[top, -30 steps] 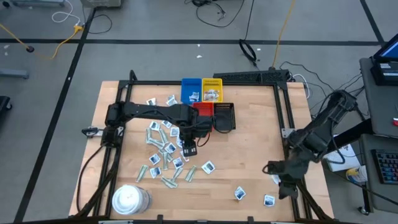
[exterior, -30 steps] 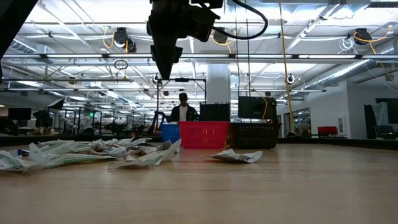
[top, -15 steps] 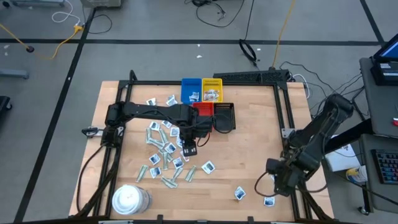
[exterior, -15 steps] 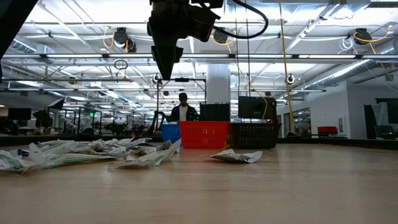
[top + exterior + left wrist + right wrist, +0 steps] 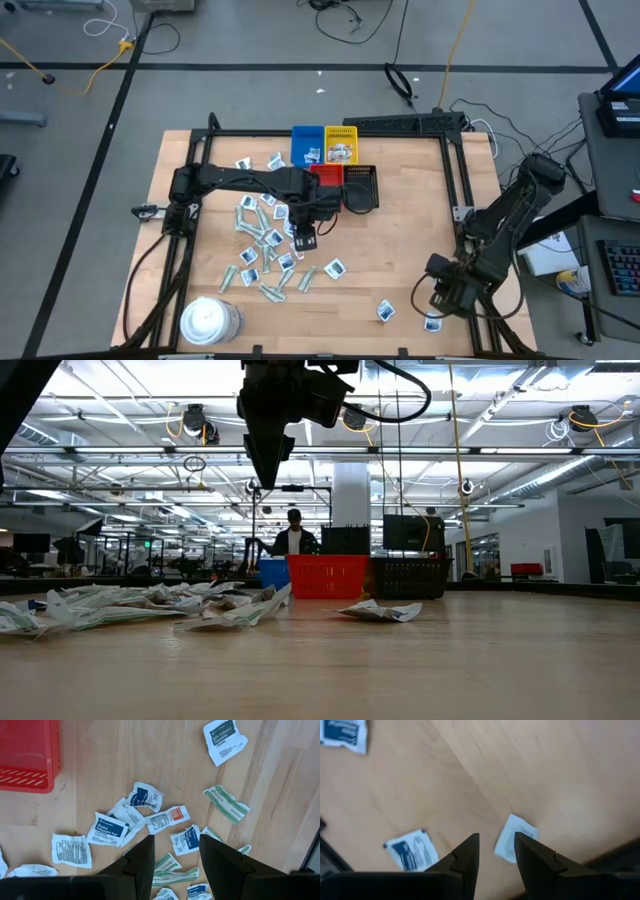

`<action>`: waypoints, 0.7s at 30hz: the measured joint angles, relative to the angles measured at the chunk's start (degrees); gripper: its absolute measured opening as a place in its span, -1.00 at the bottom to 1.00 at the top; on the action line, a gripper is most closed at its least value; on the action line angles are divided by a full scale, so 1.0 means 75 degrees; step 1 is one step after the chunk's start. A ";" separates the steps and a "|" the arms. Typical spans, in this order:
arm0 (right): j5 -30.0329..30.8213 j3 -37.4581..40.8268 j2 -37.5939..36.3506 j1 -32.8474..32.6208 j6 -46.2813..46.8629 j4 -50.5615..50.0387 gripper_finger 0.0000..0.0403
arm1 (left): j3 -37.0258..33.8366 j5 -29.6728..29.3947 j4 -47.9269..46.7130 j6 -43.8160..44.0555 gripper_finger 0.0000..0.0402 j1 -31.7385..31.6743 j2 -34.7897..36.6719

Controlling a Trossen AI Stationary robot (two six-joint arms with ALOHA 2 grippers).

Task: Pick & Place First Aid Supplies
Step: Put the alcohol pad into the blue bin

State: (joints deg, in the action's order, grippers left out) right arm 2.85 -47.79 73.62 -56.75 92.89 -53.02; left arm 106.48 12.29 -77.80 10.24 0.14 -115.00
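Observation:
Many small wrapped first aid packets lie flat in a loose pile (image 5: 262, 245) on the wooden table, left of centre; they also show in the left wrist view (image 5: 159, 819) and the low view (image 5: 150, 605). My left gripper (image 5: 305, 240) hangs open and empty above the pile (image 5: 176, 854), well clear of it in the low view (image 5: 267, 468). Two stray packets (image 5: 386, 311) (image 5: 432, 323) lie near the near right corner. My right gripper (image 5: 438, 298) is open above them; a white packet (image 5: 515, 839) lies on the table just beyond its fingertips (image 5: 496, 847).
Blue (image 5: 305, 147), yellow (image 5: 342, 146), red (image 5: 325, 178) and black (image 5: 361, 187) trays stand at the far middle; the blue and yellow ones hold a few packets. A round white tub (image 5: 208, 320) stands at the near left. Bare wood lies between the pile and the right arm.
My right gripper has swung toward the table's far edge and tipped down over the stray packets at the near right corner. My left gripper has kept still.

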 joint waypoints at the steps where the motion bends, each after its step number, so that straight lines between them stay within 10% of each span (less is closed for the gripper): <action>1: -0.0009 0.0205 -0.0019 0.0000 0.0141 0.0274 -0.42 | 0.0000 0.0000 0.0000 0.0000 -0.21 0.0000 0.0000; 16: -0.0582 0.1987 -0.0072 0.0000 0.0956 0.2434 -0.44 | 0.0000 0.0000 -0.0003 0.0003 -0.21 0.0000 -0.0003; 21: -0.0612 0.2020 -0.0066 0.0000 0.0890 0.2626 -0.74 | -0.0001 -0.0020 -0.0006 -0.0154 -0.21 0.0000 -0.0003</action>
State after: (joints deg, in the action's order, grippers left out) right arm -1.74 -32.64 73.13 -56.75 99.57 -33.32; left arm 106.47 12.14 -77.84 9.09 0.14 -115.02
